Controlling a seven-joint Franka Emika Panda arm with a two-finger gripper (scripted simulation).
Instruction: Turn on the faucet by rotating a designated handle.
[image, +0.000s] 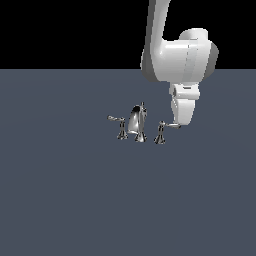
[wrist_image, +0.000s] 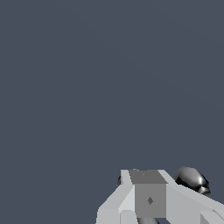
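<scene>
While the faucet (image: 138, 123) stands mid-floor with its twin handle (image: 119, 126) at the exterior view's left, the arm drops vertically at the right, its gripper (image: 181, 121) just beside the designated handle (image: 163, 131)'s lever tip, finger spread untellable.

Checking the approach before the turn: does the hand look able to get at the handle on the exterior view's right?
Probably yes: the hand already sits at the tip of that handle's lever, with nothing between them.
</scene>
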